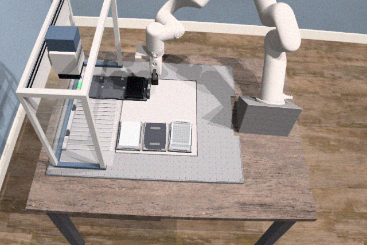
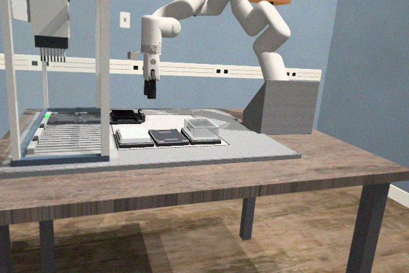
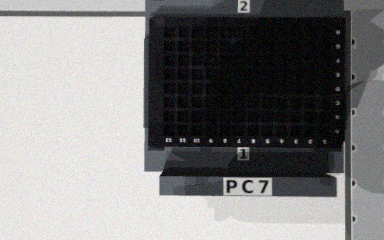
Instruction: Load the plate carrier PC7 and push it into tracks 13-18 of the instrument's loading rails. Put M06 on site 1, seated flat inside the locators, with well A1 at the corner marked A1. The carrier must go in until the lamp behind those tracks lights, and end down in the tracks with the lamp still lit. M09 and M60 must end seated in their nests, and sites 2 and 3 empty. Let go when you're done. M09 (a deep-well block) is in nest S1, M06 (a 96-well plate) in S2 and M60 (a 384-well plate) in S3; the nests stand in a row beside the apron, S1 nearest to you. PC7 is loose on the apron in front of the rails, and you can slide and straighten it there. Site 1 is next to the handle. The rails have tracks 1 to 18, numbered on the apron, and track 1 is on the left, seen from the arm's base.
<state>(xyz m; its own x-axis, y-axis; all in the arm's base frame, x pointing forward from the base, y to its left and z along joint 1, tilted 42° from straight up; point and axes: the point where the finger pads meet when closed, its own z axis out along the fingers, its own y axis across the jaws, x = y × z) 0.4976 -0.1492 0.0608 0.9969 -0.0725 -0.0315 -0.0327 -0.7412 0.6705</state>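
Note:
The carrier PC7 (image 1: 118,87) lies in the far tracks of the rails, partly under the instrument frame. A green lamp (image 1: 79,84) glows behind it and also shows in the exterior view (image 2: 47,115). The black 96-well plate M06 (image 3: 244,80) sits flat on site 1, next to the handle labelled PC7 (image 3: 247,186). Sites 2 and 3 look empty. My gripper (image 1: 154,80) (image 2: 149,93) hangs open and empty well above the handle end. M09 (image 1: 180,136) and M60 (image 1: 129,135) sit in their nests, with the dark nest S2 (image 1: 154,136) empty between them.
The white instrument frame (image 1: 63,67) with its pipetting head (image 1: 63,52) stands over the rails. The empty tracks (image 1: 92,123) run on the near side of the carrier. The arm's grey base block (image 1: 266,116) stands at the right.

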